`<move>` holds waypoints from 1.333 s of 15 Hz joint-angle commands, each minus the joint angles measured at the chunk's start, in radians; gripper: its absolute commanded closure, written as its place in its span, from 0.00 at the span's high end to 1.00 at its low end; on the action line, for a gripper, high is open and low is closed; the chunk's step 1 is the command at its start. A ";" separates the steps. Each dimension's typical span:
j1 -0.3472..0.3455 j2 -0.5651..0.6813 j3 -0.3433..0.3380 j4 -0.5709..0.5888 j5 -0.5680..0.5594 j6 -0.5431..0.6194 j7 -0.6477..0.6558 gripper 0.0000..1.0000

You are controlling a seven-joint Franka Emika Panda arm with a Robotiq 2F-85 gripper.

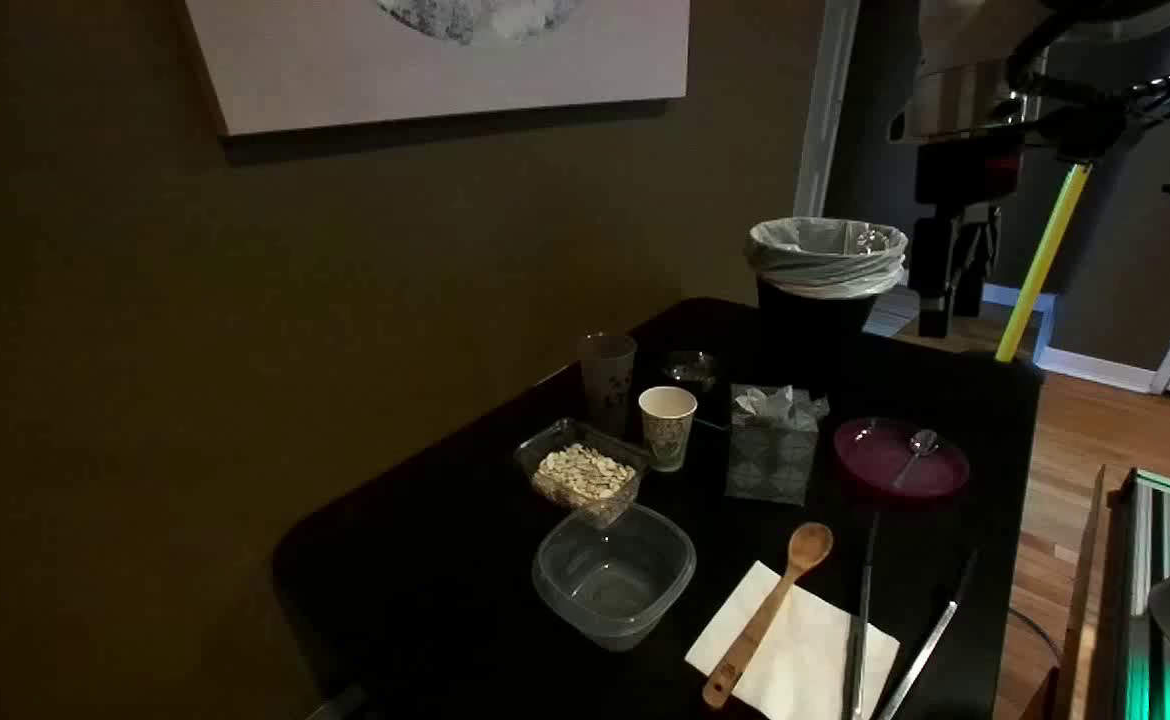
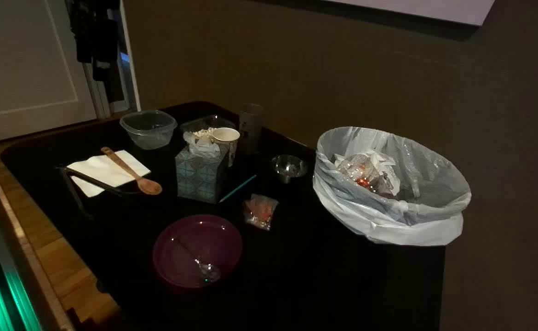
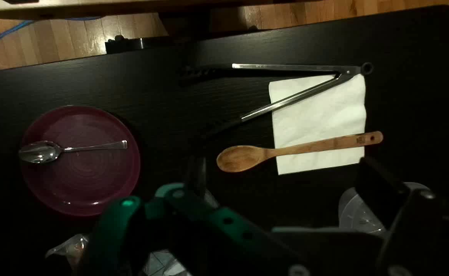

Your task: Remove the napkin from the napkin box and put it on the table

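- While nothing is gripped by the spread pincer, the napkin is seen poking from the napkin box well below it.
- Box may be lifted if rim-pinched.
- Napkin may be torn if yanked.

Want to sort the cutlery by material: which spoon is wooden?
The long brown spoon lying across the flat white napkin; the other spoon, on the purple plate, is shorter and shiny metal.

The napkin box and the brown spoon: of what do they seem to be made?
Napkin box: probably cardboard, matte, by its flat patterned sides and straight edges. Brown spoon: most likely wood, smooth with little shine, by its mottled brown tone.
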 commanded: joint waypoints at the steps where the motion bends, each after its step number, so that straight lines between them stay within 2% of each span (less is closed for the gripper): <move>1: -0.005 0.000 0.005 0.001 0.003 -0.002 -0.003 1.00; 6: -0.012 0.019 0.008 0.010 -0.004 0.011 0.007 1.00; 10: -0.029 0.092 0.034 0.025 -0.080 0.206 -0.001 1.00; 15: -0.037 0.250 0.040 0.058 -0.145 0.431 0.008 1.00; 20: -0.057 0.441 0.024 0.142 -0.186 0.535 0.004 1.00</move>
